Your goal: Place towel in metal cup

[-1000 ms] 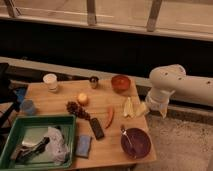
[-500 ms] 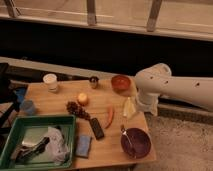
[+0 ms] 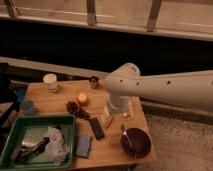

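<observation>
The towel (image 3: 55,141), a crumpled whitish-grey cloth, lies in the green tray (image 3: 20,131) at the table's front left. At the back middle of the table stands the small metal cup (image 3: 94,81). My white arm reaches in from the right, its thick elbow close to the cup. The gripper (image 3: 118,108) hangs below it over the right-middle of the table, right of the cup and far from the towel. It holds nothing and is open.
A white paper cup (image 3: 50,81) stands at the back left and a blue cup (image 3: 27,106) at the left edge. Mid-table lie an orange fruit (image 3: 82,98), a dark cluster (image 3: 75,107), a black object (image 3: 96,128) and a blue sponge (image 3: 83,146). A dark red bowl (image 3: 136,141) sits front right.
The arm has swung left from beside the table's right edge to over the table. It now covers the orange bowl and the yellow item.
</observation>
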Controlling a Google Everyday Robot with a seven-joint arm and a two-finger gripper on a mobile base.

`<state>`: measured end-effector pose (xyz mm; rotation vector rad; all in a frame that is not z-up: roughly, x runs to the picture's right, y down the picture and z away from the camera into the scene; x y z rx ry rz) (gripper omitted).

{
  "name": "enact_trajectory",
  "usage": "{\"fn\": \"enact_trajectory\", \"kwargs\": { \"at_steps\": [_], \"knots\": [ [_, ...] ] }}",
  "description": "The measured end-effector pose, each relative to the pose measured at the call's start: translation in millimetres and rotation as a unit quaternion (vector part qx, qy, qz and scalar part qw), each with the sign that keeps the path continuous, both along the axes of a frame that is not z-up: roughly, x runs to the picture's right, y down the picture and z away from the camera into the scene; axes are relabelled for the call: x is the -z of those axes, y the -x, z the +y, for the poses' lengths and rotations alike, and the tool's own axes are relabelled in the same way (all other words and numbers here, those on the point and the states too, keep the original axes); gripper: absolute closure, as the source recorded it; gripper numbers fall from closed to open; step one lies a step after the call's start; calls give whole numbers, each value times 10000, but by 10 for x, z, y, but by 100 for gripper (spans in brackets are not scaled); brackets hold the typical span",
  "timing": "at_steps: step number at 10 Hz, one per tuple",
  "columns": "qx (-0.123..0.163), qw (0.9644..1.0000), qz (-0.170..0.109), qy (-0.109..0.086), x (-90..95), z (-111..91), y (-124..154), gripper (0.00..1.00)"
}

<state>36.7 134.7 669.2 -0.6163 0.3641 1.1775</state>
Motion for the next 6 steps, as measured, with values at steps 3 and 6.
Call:
{"fn": "enact_trajectory", "kwargs": {
  "at_steps": [3, 6],
  "knots": [
    [408, 9961, -776, -58, 302, 276, 785, 20],
    [546, 9932, -1025, -84, 422, 390, 974, 20]
  ]
}}
